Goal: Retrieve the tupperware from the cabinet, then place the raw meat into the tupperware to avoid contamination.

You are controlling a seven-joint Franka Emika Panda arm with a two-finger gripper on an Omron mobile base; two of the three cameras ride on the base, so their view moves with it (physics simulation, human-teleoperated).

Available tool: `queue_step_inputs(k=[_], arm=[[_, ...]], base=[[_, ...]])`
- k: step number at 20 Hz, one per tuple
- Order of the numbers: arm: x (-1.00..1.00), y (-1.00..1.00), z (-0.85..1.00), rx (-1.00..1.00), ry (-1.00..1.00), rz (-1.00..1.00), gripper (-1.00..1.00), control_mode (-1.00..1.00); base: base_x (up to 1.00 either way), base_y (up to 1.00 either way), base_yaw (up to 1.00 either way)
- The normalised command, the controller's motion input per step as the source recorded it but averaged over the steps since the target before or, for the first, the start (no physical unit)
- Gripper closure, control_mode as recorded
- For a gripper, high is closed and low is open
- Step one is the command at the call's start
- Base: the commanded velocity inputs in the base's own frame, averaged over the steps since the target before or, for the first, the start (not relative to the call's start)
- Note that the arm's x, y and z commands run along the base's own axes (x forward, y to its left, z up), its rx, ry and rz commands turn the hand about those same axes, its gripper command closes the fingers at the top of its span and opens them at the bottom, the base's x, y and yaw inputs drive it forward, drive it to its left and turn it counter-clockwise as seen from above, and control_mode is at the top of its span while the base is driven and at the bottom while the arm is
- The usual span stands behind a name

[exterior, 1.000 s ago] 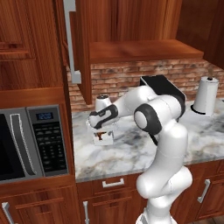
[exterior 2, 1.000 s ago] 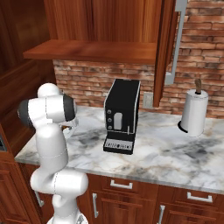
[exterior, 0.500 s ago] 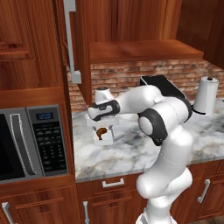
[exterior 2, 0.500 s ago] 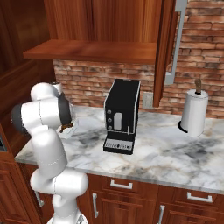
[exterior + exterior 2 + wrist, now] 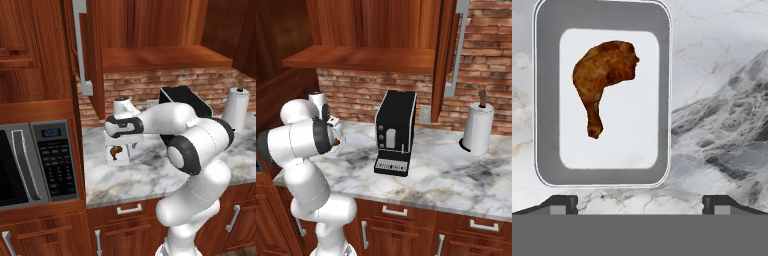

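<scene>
The tupperware [image 5: 602,170] is a shallow white rectangle with a grey rim, resting on the marble counter [image 5: 722,100]. The raw meat [image 5: 604,75], a reddish-brown drumstick, lies inside it, touching no finger. My gripper [image 5: 639,204] hangs open straight above the container's near edge, its two dark fingertips [image 5: 562,202] spread wide with nothing between them. In the left base view the gripper [image 5: 121,142] hovers just over the tupperware [image 5: 119,156], with the meat [image 5: 116,152] showing in it. The cabinet [image 5: 165,30] above stands with its door [image 5: 92,55] swung open.
A black coffee machine [image 5: 396,132] stands on the counter to the right of the arm. A paper towel roll [image 5: 477,129] is at the far right. A microwave [image 5: 35,160] sits left of the counter. The open cabinet door [image 5: 445,55] hangs overhead.
The hand has lifted off the tupperware and its jaws have widened. The meat stays lying in the container.
</scene>
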Motion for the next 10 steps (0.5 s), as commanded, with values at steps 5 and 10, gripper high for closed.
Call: queue_step_inputs(k=[5, 10], arm=[[-0.41, -0.76, 0.34, -0.04, 0.0, 0.0, -1.0, -1.0], [-0.61, -0.69, 0.21, 0.0, 0.0, 0.0, -1.0, -1.0]], base=[[0.0, 0.0, 0.0], [0.0, 0.0, 0.0]])
